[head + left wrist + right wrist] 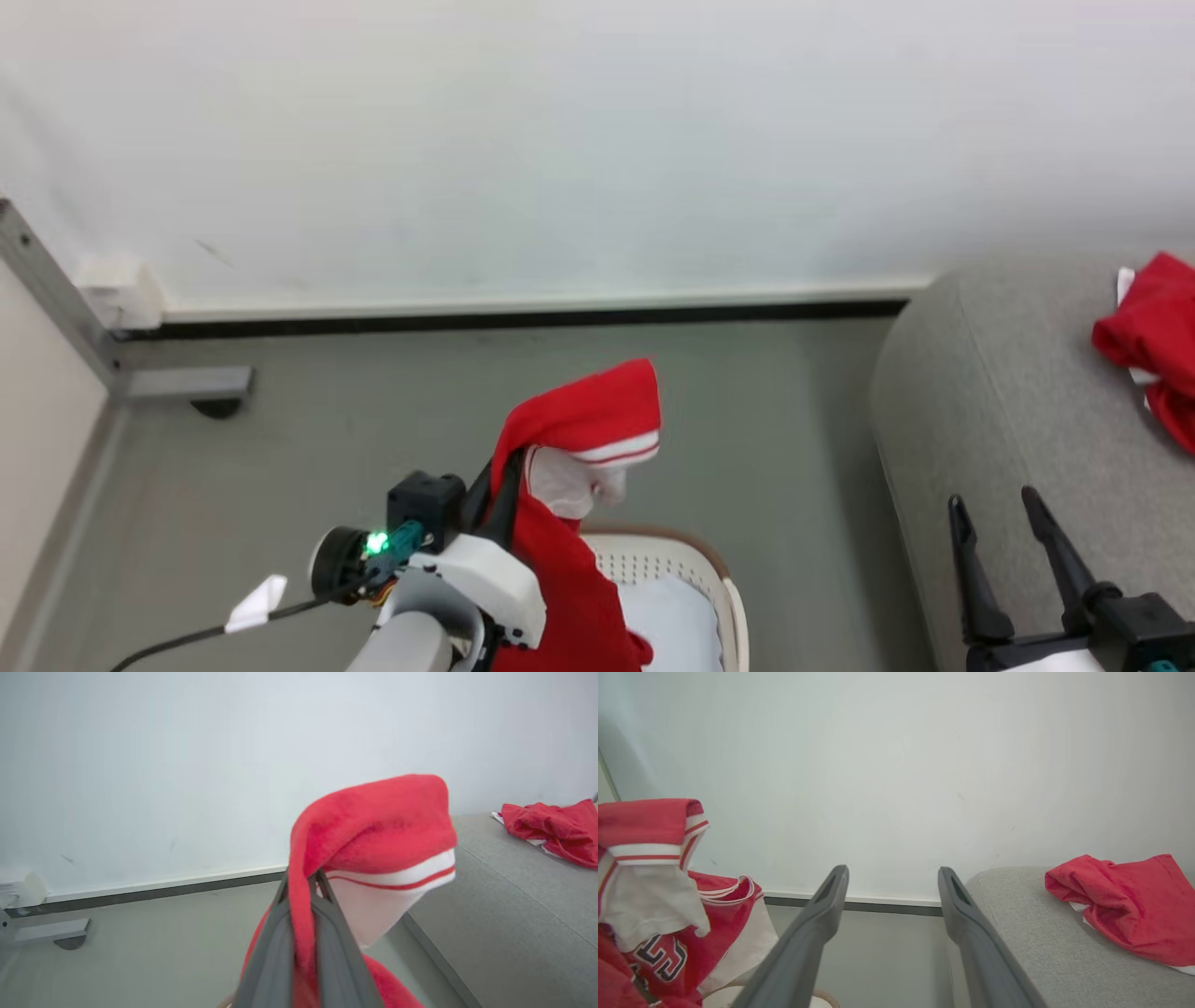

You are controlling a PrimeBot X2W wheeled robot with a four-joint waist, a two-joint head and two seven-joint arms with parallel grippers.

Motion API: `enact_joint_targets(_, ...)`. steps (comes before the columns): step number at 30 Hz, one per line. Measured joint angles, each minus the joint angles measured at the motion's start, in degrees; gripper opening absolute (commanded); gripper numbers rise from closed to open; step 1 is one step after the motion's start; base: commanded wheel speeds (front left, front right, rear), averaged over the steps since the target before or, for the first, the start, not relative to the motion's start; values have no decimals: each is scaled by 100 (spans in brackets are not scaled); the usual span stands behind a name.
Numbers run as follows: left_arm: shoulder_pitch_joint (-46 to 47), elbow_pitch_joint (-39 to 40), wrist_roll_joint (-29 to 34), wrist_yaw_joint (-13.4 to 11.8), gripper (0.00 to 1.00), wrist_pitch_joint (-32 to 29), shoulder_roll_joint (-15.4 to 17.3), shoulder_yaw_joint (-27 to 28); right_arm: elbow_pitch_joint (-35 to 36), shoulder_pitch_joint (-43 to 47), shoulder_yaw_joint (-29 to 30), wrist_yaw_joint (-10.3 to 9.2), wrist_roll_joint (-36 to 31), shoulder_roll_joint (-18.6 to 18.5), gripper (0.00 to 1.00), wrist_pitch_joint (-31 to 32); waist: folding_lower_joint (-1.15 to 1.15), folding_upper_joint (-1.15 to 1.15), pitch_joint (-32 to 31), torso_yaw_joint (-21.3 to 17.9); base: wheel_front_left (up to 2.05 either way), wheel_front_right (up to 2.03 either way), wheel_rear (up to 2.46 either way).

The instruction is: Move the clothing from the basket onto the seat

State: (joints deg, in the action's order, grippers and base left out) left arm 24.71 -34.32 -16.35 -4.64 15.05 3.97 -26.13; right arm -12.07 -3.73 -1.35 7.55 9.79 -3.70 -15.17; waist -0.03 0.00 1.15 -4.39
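Jaws of my left gripper [301, 884] pinch a garment [588, 411], raised at lower centre with its tail trailing into the basket [724, 583]; my right gripper [997, 509] gapes empty at lower right. I judge this the handover: next it needs my right gripper coming in beside it and closing on it as my left lets go.

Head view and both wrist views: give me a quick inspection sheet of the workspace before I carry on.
Surface: grey seat, loose garment lying on it.
Job's things: held garment hanging from the left gripper above the basket, lower end reaching into it.
Clutter: none on the floor.
Grippers: left gripper shut on held garment; right gripper open, empty.
Cables: black cable trailing by the left arm.
Surroundings: white wall, metal bracket at the corner.
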Motion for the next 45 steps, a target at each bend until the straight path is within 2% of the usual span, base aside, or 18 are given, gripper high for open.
enact_joint_targets(6,-390,868,-109,-167,0,-246,165,38,-42,187,-136,1,2,15,100,1,0,0,-440,161,0,0,0)
enact_joint_targets(12,-609,1597,-112,-327,0,-571,321,19,-2,219,-434,0,3,24,100,0,1,0,-517,175,0,0,0)
enact_joint_targets(16,-714,1945,-110,-409,0,-740,400,-4,49,193,-842,0,-65,-20,100,0,2,0,-477,147,0,0,0)
enact_joint_targets(20,-712,2204,-76,-483,0,-872,422,-40,-1,36,-1653,1,-20,-97,100,1,2,0,-435,117,0,0,0)
enact_joint_targets(26,-572,2410,-23,-506,0,-1000,336,-207,-249,-475,-2883,1,229,-167,100,1,3,0,-379,75,0,0,0)
enact_joint_targets(29,-491,2459,45,-506,0,-1053,253,-307,-411,-774,-3289,0,339,-111,100,0,3,0,-354,60,0,0,0)
enact_joint_targets(38,-271,2406,94,-476,0,-1211,51,-778,-1128,-1447,-3776,1,445,69,100,0,3,0,-295,139,0,0,0)
enact_joint_targets(45,-125,2293,64,-485,0,-1249,-59,-1157,-1419,-1700,-4158,1,906,85,100,1,3,0,-269,204,0,0,0)
